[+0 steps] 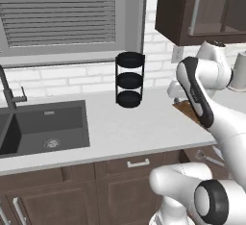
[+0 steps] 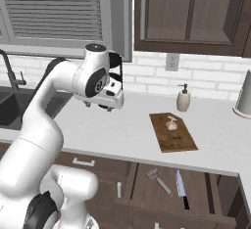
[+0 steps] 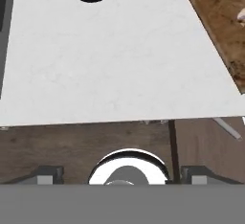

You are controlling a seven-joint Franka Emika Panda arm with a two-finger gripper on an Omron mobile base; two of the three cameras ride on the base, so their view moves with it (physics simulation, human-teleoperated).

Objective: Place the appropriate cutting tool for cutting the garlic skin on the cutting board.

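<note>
Garlic [image 2: 171,123] is sitting on the cutting board [image 2: 174,137] over on the right side of the counter [image 2: 122,130], so the knife job is all that's left. From the left base view you mostly get the arm's elbow crossing in front, with a corner of the board poking out behind it, plus the sink [image 1: 43,128] and a black three-tier rack [image 1: 129,80] by the wall. Right base view is the useful one: the drawer [image 2: 171,189] under the board is pulled open, and the cutting tool [image 2: 180,186] lies in it with its blade pointing toward the counter, right beside a second utensil [image 2: 159,180]. The gripper [image 2: 110,106] hangs over the counter well left of all that, and I can't tell how its jaws stand. Hand view looks down at bare counter, the rack's bottom tier and the board's edge. If I were driving, I'd swing right, drop into the drawer, and grab the dark handle, not the blade.
</note>
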